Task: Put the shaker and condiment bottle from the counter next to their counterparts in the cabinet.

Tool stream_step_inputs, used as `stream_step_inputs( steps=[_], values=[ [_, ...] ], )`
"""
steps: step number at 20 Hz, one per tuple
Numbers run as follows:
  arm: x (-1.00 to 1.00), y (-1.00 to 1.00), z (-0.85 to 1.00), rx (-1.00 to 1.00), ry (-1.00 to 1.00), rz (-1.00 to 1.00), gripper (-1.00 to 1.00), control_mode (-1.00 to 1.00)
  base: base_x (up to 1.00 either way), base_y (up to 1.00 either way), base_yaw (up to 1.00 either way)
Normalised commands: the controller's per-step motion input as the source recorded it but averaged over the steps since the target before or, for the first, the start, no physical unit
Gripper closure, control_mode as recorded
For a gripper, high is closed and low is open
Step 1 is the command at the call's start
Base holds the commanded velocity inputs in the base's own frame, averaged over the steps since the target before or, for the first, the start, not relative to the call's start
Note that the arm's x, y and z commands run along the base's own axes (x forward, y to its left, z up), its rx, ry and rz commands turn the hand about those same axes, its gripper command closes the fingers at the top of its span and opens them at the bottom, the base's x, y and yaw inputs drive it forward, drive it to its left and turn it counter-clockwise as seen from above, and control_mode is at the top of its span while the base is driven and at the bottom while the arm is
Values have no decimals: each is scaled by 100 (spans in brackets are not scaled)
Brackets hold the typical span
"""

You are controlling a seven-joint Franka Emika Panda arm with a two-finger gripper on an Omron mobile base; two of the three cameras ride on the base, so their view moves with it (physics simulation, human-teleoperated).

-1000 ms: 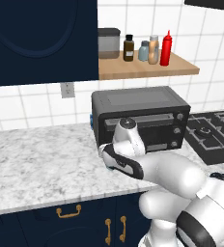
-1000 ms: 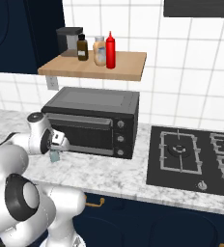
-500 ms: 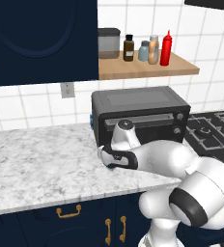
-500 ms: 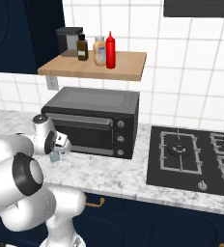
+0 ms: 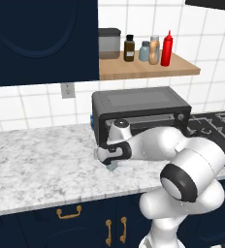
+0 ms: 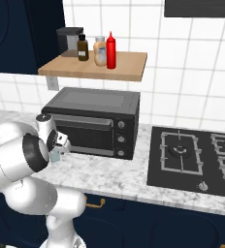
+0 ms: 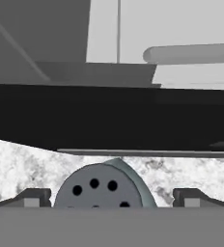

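The shaker (image 7: pixel 102 188) stands on the marble counter (image 5: pixel 41 169) in front of the toaster oven, its grey holed cap between my two fingertips. My gripper (image 5: pixel 110 162) hangs low over the shaker (image 5: pixel 113 166), open, with a finger at each side and gaps to the cap. From the right, the gripper (image 6: pixel 56 152) covers most of the shaker (image 6: pixel 54 157). The red condiment bottle (image 5: pixel 167 48) stands on the wooden cabinet shelf (image 5: pixel 134 71) beside the tan bottle (image 5: pixel 154 50) and a matching small shaker (image 5: pixel 144 51). The red bottle (image 6: pixel 111 51) also shows from the right.
A black toaster oven (image 5: pixel 139 110) sits right behind the shaker. On the shelf's left stand a grey canister (image 5: pixel 109 43) and a dark brown bottle (image 5: pixel 129 48). A black hob (image 6: pixel 197 157) lies to the right. The navy wall cupboard (image 5: pixel 41 38) hangs left.
The arm's elbow and rear links have risen higher. The hand stayed low over the shaker, shifting only slightly. The jaws stayed open.
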Motion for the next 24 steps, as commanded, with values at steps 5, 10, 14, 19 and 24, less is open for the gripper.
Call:
stream_step_inputs(
  steps=[5,10,14,19,24],
  values=[
    [16,16,-32,0,5,-1,100,-100,0,0,0],
    [2,1,-24,1,5,-1,100,-100,0,0,0],
    [-5,-13,-11,5,0,-1,100,-100,0,0,0],
    [-52,-6,15,1,-5,1,100,-100,0,0,0],
    [-70,-13,42,0,-10,0,100,-100,0,0,0]
  ],
)
